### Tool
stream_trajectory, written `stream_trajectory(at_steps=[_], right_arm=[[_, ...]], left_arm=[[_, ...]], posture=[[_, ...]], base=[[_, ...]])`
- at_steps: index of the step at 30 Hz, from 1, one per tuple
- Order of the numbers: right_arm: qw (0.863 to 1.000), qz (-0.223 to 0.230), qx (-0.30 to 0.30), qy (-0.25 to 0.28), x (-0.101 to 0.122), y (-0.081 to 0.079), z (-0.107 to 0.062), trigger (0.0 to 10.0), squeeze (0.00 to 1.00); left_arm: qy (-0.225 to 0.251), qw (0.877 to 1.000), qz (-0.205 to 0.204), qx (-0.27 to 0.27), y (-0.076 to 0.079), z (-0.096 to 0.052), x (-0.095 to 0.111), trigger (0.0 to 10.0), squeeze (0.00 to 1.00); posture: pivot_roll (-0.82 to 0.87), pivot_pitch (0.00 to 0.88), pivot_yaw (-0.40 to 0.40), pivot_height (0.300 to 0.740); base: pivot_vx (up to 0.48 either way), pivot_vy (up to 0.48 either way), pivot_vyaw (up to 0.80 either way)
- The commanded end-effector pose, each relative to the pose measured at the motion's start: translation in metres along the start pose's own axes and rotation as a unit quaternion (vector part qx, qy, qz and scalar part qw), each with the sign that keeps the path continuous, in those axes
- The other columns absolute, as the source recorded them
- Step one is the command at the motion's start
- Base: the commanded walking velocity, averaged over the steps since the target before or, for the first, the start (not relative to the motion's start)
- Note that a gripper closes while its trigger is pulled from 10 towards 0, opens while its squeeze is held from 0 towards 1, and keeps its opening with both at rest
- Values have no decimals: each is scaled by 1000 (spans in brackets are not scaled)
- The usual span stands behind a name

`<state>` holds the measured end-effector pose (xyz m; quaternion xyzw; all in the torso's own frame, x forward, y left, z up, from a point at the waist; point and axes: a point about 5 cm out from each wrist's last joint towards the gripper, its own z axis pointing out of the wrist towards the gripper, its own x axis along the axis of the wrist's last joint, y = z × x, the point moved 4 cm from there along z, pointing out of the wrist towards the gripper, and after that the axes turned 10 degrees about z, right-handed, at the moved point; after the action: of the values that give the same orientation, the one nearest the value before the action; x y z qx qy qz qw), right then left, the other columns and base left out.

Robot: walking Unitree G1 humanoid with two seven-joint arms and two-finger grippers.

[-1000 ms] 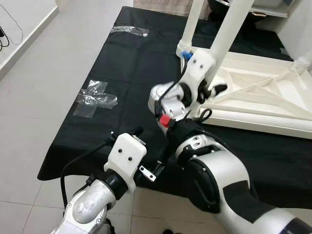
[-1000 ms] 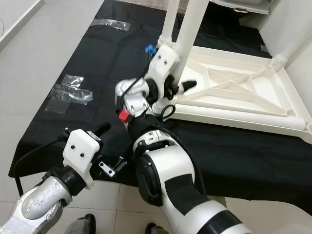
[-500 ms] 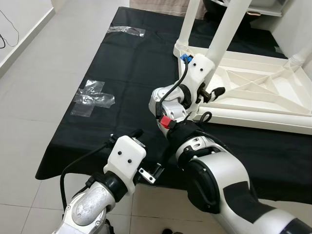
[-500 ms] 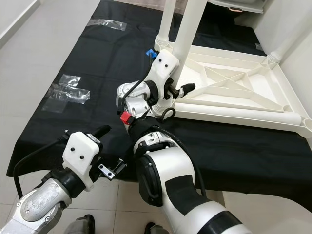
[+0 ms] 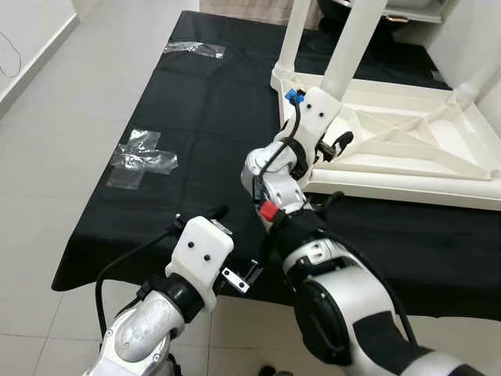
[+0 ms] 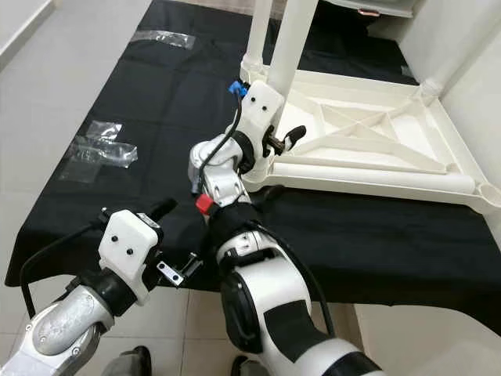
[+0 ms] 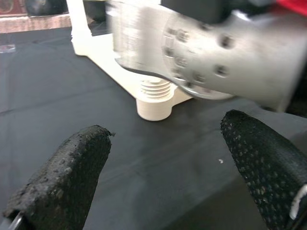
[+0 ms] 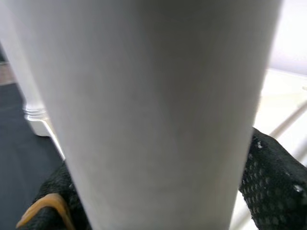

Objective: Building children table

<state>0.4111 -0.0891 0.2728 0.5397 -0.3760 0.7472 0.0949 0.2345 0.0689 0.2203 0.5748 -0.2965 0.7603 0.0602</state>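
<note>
Your right gripper [image 5: 333, 146] has its jaws clamped around the white table leg [image 5: 351, 48]; your left gripper [image 7: 163, 177] hovers, jaws open, over the black cloth [image 5: 196, 117].

The floor [image 5: 55, 117] is laid with pale grey tiles. A black cloth [image 5: 211, 117] is spread flat over a table standing on it, its near edge above the tiles. On the cloth lies a white table top [image 6: 376, 145], upside down, its ribbed underside facing up, with white legs [image 6: 291, 35] standing up from its corners. Crumpled clear plastic wrap [image 5: 141, 157] lies on the cloth near its left edge; a second clear piece [image 5: 194, 48] lies at the far left corner.
</note>
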Motion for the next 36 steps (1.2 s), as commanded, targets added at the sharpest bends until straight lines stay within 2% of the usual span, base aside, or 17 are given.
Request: stream_trajectory(at_steps=[1, 4, 10, 15, 16, 19, 26, 30, 31, 36], right_arm=[[1000, 4, 21, 4, 1, 1, 3, 10000, 0], [999, 5, 53, 1, -1, 4, 1, 10000, 0], [997, -13, 76, -5, -7, 21, -3, 10000, 0], [995, -24, 98, -22, -12, 26, -7, 10000, 0], [992, -32, 115, -28, -14, 27, -9, 10000, 1000], [986, -34, 154, -49, -18, 26, -14, 10000, 1000], [986, -30, 157, -51, -16, 27, -17, 10000, 1000], [979, -10, 196, -59, -12, 21, -24, 10000, 1000], [976, -6, 210, -61, -11, 20, -26, 10000, 0], [971, -5, 231, -67, -8, 25, -30, 10000, 0]], left_arm=[[-5, 1000, 1, -3, 2, 0, -4, 10000, 0], [-5, 1000, 1, -4, 2, 0, -4, 10000, 0], [-5, 1000, 1, -3, 2, 1, -4, 10000, 0], [-6, 1000, 2, -4, 2, 0, -5, 10000, 0], [-7, 1000, 2, -4, 2, 0, -6, 10000, 0], [-7, 1000, 2, -4, 2, 1, -7, 10000, 0], [-7, 1000, 2, -3, 2, 1, -7, 10000, 0], [-8, 1000, 0, -1, 1, 1, -7, 10000, 0], [-8, 1000, 0, 0, 1, 0, -7, 10000, 0], [-9, 1000, 0, 1, 1, 0, -8, 10000, 0]], posture=[[152, 223, -107, 740], [146, 221, -106, 740], [147, 221, -103, 740], [146, 221, -102, 740], [145, 219, -102, 740], [143, 217, -102, 740], [145, 217, -102, 740], [143, 218, -102, 740], [141, 218, -104, 740], [137, 218, -104, 740]], base=[[0, 0, 0], [0, 0, 0], [0, 0, 0], [0, 0, 0], [0, 0, 0], [0, 0, 0], [0, 0, 0], [0, 0, 0], [0, 0, 0], [0, 0, 0]])
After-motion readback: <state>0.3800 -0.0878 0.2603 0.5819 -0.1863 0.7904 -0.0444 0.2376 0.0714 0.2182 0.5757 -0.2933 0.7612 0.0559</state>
